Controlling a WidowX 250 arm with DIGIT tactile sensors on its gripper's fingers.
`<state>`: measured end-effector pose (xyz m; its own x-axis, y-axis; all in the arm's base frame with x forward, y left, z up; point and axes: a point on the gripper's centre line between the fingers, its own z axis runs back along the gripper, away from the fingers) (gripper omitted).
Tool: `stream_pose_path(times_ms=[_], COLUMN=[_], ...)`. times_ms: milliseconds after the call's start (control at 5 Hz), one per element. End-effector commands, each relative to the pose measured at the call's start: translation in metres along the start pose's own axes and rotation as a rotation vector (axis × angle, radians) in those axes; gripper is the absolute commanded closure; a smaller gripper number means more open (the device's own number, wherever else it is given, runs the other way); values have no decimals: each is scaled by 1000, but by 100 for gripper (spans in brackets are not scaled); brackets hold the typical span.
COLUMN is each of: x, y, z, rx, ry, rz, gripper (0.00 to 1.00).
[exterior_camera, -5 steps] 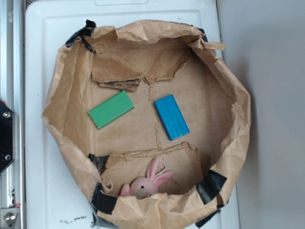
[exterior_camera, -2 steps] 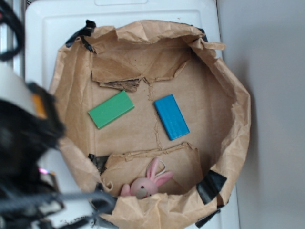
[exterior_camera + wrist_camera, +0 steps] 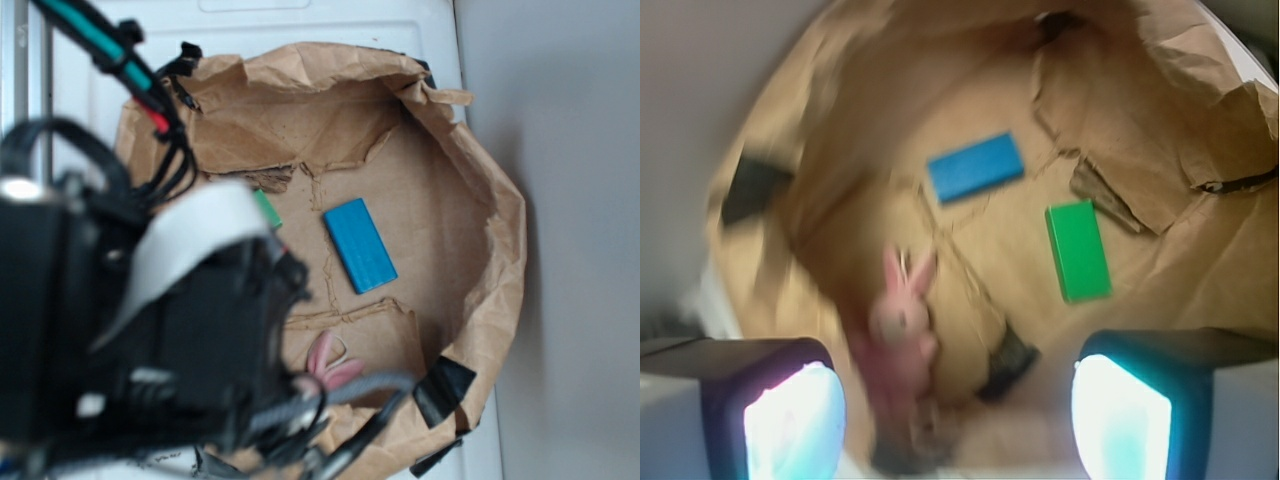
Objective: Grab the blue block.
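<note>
The robot arm has swung in from the left, now hiding most of the green block (image 3: 1078, 250). Its tool (image 3: 958, 415) appears wide open and empty, high above the left side of the bag, and the blue block (image 3: 360, 245) lies untouched on the paper bag's (image 3: 500, 250) floor.

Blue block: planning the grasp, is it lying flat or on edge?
Flat: the bright-blue rectangular slab shows its broad face up on the brown paper floor.
</note>
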<state>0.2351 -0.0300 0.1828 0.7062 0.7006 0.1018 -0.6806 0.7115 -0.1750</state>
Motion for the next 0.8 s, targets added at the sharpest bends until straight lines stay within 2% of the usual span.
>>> stream_pose_path(times_ms=[0,400,600], x=[35,35,56], y=[3,3,7], z=[4,4,-29], rx=[-49,-49,-5], ry=[13,13,22], rz=[77,77,108], gripper=[0,0,0])
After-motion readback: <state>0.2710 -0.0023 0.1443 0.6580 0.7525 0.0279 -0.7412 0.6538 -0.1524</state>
